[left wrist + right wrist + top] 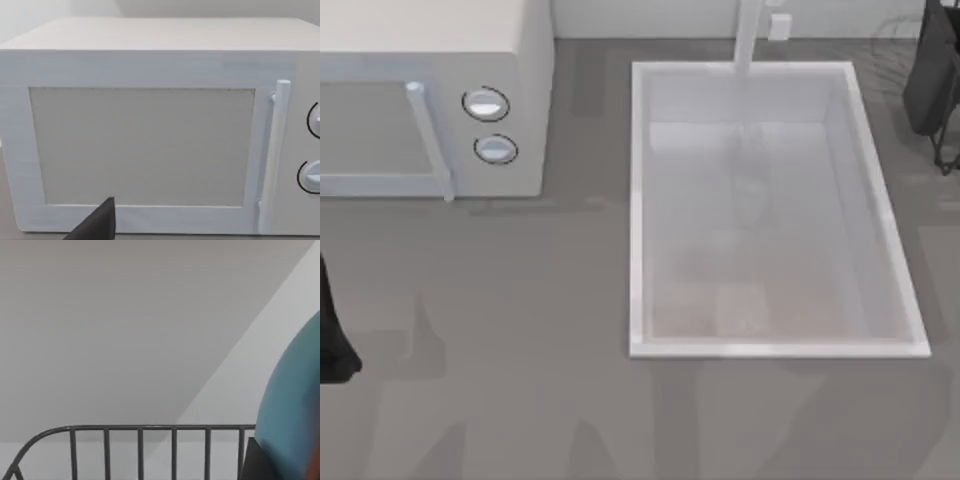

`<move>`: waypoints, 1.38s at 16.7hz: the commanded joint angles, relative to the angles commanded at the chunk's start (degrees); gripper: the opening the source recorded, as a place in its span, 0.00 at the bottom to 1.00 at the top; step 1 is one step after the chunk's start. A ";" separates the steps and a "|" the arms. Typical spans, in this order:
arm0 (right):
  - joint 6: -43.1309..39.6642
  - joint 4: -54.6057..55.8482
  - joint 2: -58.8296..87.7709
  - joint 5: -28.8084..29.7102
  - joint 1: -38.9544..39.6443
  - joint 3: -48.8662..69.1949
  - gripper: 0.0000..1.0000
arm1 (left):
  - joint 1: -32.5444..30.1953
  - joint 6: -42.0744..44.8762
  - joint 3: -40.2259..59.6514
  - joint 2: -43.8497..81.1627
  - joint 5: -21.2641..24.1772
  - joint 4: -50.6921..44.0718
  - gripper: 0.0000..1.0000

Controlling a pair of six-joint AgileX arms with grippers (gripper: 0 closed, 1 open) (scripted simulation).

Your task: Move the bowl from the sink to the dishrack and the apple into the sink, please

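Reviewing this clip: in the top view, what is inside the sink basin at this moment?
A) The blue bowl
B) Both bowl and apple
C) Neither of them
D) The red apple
C: the sink shows bare white floor and walls, while the bowl appears in the right wrist view, beside the dishrack bars.

Soft, even light everywhere. Faint grey shadows on table (520,330). Pale shine on sink (638,200) floor. Bowl (292,405) edge blurry up close. No glare.
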 joint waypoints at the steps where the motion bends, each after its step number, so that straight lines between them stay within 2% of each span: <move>1: 0.00 0.00 0.00 0.00 0.00 0.00 0.08 | 0.00 0.00 0.00 0.00 0.00 0.00 1.00; 13: 0.00 0.00 0.00 0.00 0.00 0.00 0.98 | 0.00 0.00 0.00 0.00 0.00 0.00 1.00; 23: 0.00 -0.01 -0.02 0.00 -0.11 0.01 1.00 | 0.00 0.00 0.00 0.00 0.00 0.00 1.00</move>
